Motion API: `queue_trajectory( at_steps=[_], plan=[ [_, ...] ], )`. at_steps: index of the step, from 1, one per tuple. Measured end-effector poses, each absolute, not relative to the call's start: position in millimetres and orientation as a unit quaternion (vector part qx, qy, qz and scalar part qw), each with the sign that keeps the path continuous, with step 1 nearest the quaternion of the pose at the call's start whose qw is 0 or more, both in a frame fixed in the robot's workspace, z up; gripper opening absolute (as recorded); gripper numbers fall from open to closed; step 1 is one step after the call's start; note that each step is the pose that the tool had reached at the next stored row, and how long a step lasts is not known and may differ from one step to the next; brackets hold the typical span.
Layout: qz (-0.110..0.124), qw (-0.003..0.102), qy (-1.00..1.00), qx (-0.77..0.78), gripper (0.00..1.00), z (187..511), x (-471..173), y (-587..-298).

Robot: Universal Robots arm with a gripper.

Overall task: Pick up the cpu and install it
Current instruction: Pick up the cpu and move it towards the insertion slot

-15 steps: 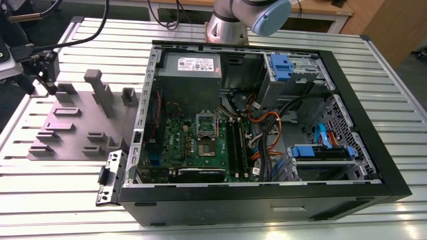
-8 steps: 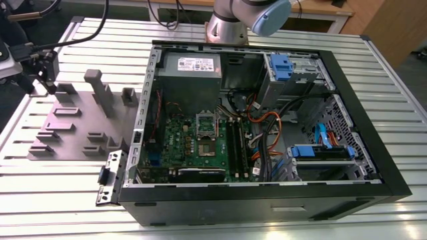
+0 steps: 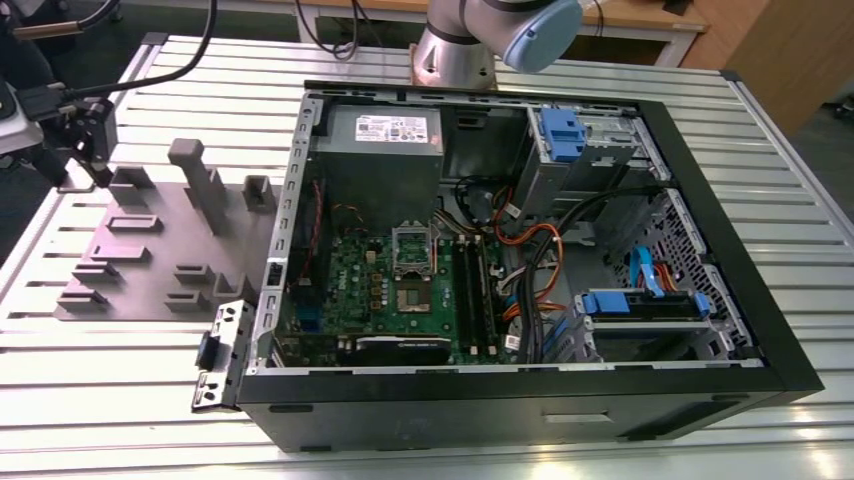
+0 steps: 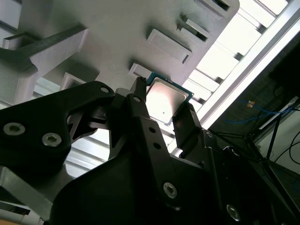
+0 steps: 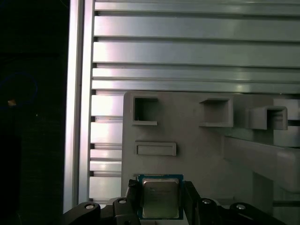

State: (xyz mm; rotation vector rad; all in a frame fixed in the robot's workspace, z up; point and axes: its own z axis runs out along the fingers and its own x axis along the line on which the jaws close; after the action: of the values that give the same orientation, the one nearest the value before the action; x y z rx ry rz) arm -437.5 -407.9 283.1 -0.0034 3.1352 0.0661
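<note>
Exterior view: gripper (image 3: 83, 172) down over grey fixture plate (image 3: 147, 292) at the exterior view's upper left, well apart from open computer case (image 3: 534, 415). Second wrist view: fingers (image 4: 140, 110) clamped on opposite edges of cpu (image 4: 166, 101), likely for lifting. First wrist view: cpu's underside hidden, can't tell if it's off the plate

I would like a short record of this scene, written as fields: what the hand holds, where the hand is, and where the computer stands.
hand: black two-fingered hand, closed
held thing: flat square silver cpu, gripped at two opposite edges
place of hand: over the grey plastic fixture plate, at the exterior view's left
computer: open black computer case, to the exterior view's right of the plate
board: green motherboard inside the case, apart from the cpu
support: slatted aluminium table
</note>
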Motion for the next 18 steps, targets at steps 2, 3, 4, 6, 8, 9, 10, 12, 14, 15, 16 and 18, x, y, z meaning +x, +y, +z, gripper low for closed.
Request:
queue_trajectory(
  at_steps=[2,3,4,6,8,9,10,12,14,15,16,18],
  plan=[
    [0.021,0.003,1.000,-0.001,0.47,283.6,-437.5,-407.9],
    [0.021,0.003,1.000,-0.001,0.47,284.1,-437.5,-407.9],
    [0.021,0.003,1.000,-0.001,0.47,284.3,-437.5,-407.9],
    [0.021,0.003,1.000,-0.001,0.47,284.7,-437.5,-407.9],
    [0.021,0.003,1.000,-0.001,0.47,285.6,-437.5,-407.9],
    [0.021,0.003,1.000,-0.001,0.47,286.2,-437.5,-407.9],
    [0.021,0.003,1.000,-0.001,0.47,286.4,-437.5,-407.9],
    [0.021,0.003,1.000,-0.001,0.47,286.6,-437.5,-407.9],
    [0.021,0.003,1.000,-0.001,0.47,286.9,-437.5,-407.9],
    [0.021,0.003,1.000,-0.001,0.47,287.0,-437.5,-407.9],
    [0.021,0.003,1.000,-0.001,0.47,287.1,-437.5,-407.9],
    [0.021,0.003,1.000,-0.001,0.47,287.4,-437.5,-407.9]
  ],
)
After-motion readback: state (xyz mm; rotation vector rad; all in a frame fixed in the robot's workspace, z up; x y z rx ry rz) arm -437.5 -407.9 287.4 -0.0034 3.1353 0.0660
